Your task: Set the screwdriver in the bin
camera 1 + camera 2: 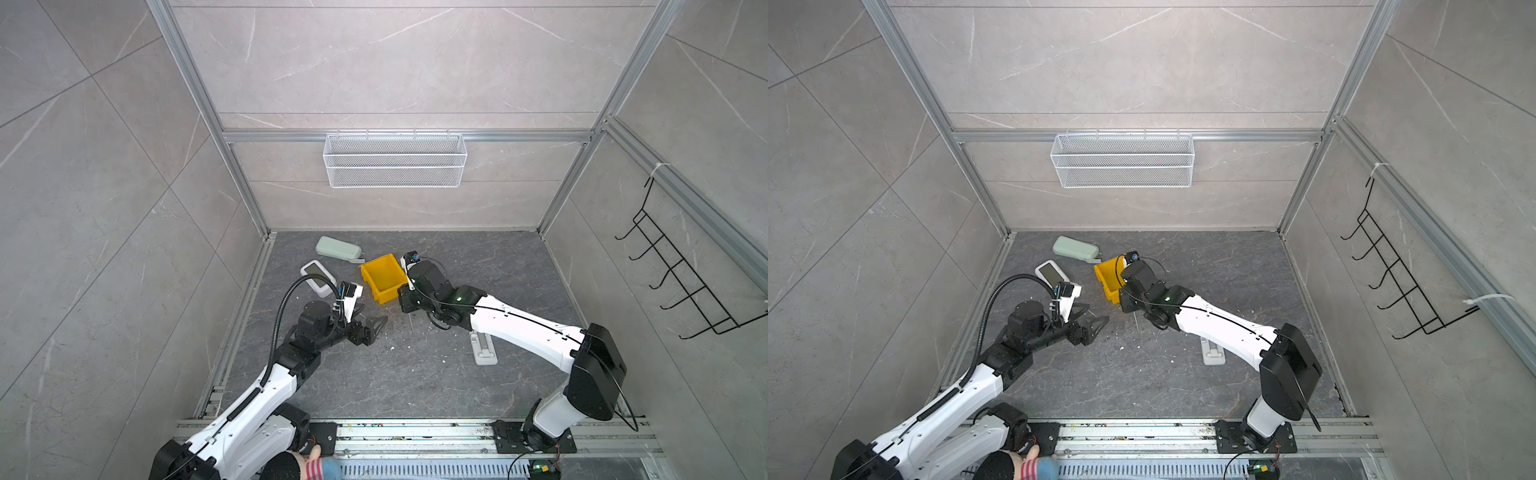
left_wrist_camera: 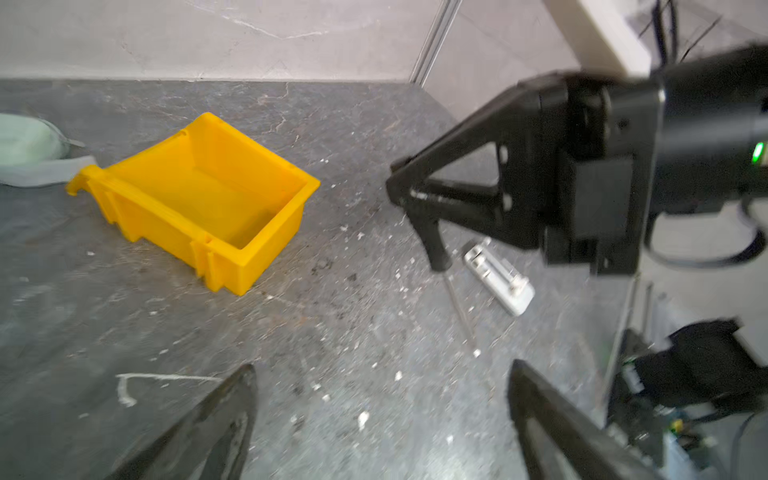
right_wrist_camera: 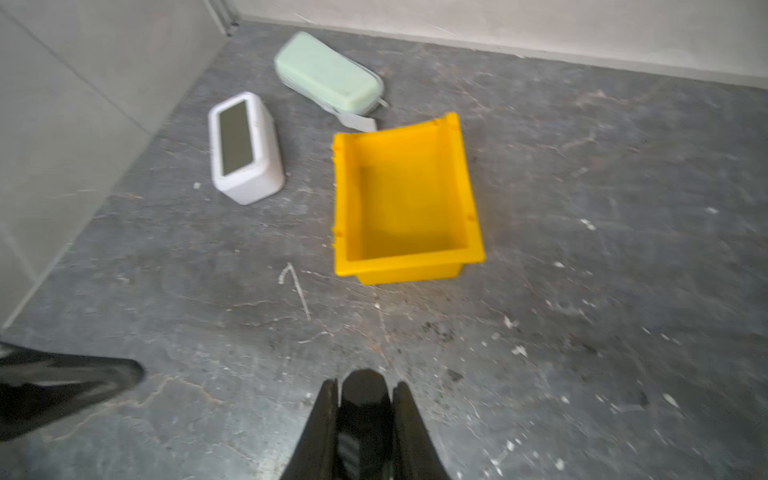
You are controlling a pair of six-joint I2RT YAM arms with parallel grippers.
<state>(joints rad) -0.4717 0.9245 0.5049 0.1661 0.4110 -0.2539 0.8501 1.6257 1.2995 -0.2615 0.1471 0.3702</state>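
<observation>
Right fingers (image 3: 409,432) around the screwdriver (image 3: 365,395) handle, near the bin (image 3: 399,268)

1 screwdriver (image 2: 436,249) | 1 bin (image 3: 407,270) | 1 green case (image 3: 328,75) | 1 white device (image 3: 245,149) | 1 wire basket (image 1: 395,160)

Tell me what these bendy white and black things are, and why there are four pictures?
They are two robot arms, each ending in a pincer called a gripper. Two pictures look down from above on the whole scene. The other two come from little cameras on the arms' wrists. On the grey floor sit a yellow bin with nothing in it, a pale green case, a white gadget with a dark screen and a flat white piece. The right gripper is pinched shut on a screwdriver with a black handle, near the bin. The left gripper is open and holds nothing.
</observation>
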